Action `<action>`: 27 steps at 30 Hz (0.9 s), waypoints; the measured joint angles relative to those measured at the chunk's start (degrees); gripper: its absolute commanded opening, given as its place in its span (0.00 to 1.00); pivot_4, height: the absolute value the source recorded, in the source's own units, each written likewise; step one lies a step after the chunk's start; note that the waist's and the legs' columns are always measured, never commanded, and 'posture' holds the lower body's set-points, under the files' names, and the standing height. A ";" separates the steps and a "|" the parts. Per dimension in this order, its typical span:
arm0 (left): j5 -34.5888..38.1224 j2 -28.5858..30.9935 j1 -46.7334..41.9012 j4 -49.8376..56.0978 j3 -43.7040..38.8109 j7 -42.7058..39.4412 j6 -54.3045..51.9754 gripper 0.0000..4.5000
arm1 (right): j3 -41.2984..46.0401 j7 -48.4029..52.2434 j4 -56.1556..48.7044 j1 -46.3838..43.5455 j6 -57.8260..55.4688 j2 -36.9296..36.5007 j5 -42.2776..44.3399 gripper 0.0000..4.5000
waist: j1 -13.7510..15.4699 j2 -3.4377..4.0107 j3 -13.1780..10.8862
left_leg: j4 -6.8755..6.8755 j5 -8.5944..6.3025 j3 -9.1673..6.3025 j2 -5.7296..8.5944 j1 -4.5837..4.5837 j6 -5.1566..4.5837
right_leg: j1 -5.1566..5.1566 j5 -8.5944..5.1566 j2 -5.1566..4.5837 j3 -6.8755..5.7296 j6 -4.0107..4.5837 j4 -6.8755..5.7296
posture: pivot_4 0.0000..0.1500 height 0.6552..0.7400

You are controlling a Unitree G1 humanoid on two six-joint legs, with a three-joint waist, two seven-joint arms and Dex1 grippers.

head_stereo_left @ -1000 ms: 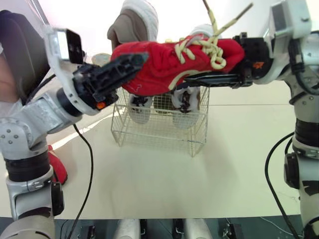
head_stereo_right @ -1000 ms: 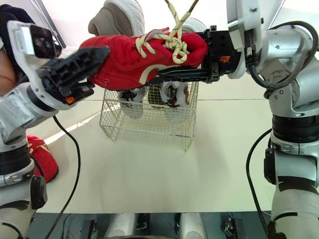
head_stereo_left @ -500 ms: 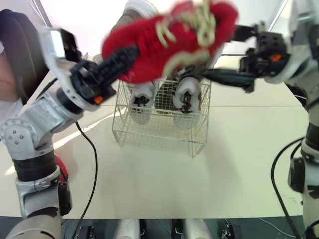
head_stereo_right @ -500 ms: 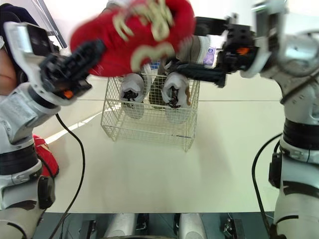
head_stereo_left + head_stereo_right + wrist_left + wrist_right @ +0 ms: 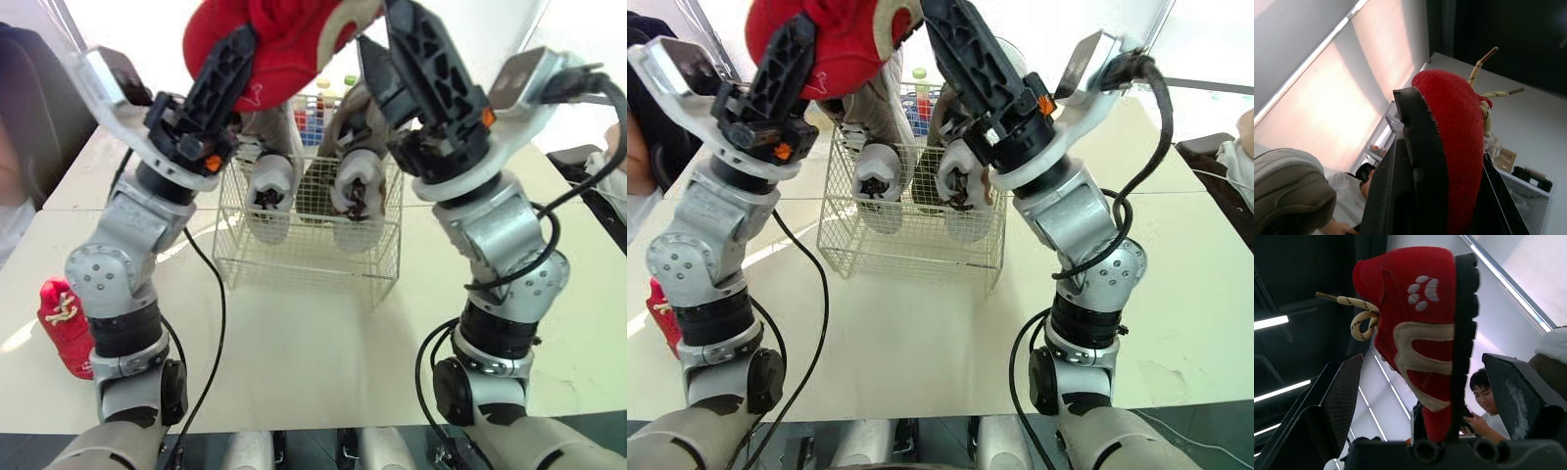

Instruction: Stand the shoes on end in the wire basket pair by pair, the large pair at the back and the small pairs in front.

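Cut off by top edge, upper centre: red shoe (image 5: 279, 31). Cut by left edge, lower left, right eye view: second red shoe (image 5: 661, 318). Too small to tell, behind basket (image 5: 304, 269): coloured items (image 5: 312, 106).

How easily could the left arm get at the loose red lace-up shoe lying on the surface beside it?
Probably not yet. The left gripper is shut on the other red shoe, high over the white wire basket. The loose red lace-up shoe lies unobstructed, but that gripper is full.
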State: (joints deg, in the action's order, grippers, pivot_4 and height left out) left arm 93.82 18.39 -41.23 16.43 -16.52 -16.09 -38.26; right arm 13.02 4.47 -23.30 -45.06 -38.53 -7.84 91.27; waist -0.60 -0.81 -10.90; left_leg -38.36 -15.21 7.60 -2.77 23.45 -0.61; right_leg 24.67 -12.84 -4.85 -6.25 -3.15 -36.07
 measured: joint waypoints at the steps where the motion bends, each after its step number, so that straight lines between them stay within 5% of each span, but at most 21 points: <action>1: -0.26 -0.06 0.00 0.03 0.37 -0.53 -0.09 0.07 | -0.22 -0.01 0.00 -0.30 0.40 -0.02 -0.10 0.94 | -0.05 0.00 0.00 | 0.00 -0.01 0.00 0.00 0.00 -0.01 | 0.00 0.00 0.00 0.00 0.00 0.00 | 1.00 1.00; 6: -0.65 -0.97 1.96 0.95 1.94 -0.98 -0.22 0.07 | -2.01 1.08 1.15 -1.23 3.39 0.02 -4.47 0.89 | -0.15 0.00 0.00 | 0.01 0.00 -0.01 -0.03 0.00 -0.01 | 0.02 0.00 0.01 0.01 0.00 -0.02 | 1.00 1.00; 15: -4.47 -1.07 3.06 1.80 2.43 -2.26 0.96 0.07 | -3.33 2.11 3.37 -1.76 6.97 1.32 -10.12 0.12 | -0.08 0.00 0.00 | 0.02 -0.01 0.00 -0.04 0.00 -0.01 | 0.03 0.00 0.02 0.01 0.00 -0.01 | 1.00 1.00; 16: -4.51 -0.99 3.05 1.80 2.43 -2.37 1.02 0.07 | -3.39 2.29 3.37 -1.98 6.92 1.17 -10.17 0.11 | -0.09 0.00 0.00 | 0.02 -0.01 0.00 -0.04 0.00 -0.01 | 0.03 0.00 0.02 0.01 0.00 -0.01 | 1.00 1.00; 18: -4.55 -0.53 3.14 2.01 2.47 -2.45 0.86 0.29 | -3.50 3.06 3.54 -2.47 6.75 0.41 -10.38 0.11 | -0.11 0.00 0.00 | 0.02 -0.05 -0.01 -0.04 0.00 -0.08 | 0.03 0.00 0.02 0.01 0.00 -0.01 | 1.00 1.00; 20: -6.48 6.31 5.08 3.82 2.81 -2.41 -2.07 0.46 | -3.41 8.23 4.55 -4.15 3.85 -7.89 -11.65 0.11 | -0.19 0.03 -0.03 | 0.04 -0.20 0.03 -0.03 0.04 -0.33 | 0.10 0.00 0.01 0.04 0.00 -0.01 | 1.00 1.00; 27: -15.87 32.62 18.64 12.81 3.03 -13.28 -12.92 0.46 | -1.42 40.19 16.48 -6.83 -3.08 -38.36 -21.78 0.11 | 0.05 0.01 -0.06 | 0.19 -0.28 0.11 -0.03 0.11 -0.42 | 0.27 -0.05 -0.02 0.04 0.01 0.11 | 1.00 1.00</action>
State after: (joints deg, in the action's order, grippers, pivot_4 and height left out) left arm 77.95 51.01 -22.59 29.24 -13.49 -29.37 -51.18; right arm 11.59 44.66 -6.82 -51.89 -41.61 -46.20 69.49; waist -0.55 -0.81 -10.97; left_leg -38.17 -15.49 7.70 -2.80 23.56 -1.04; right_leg 24.94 -12.89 -4.86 -6.21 -3.14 -35.97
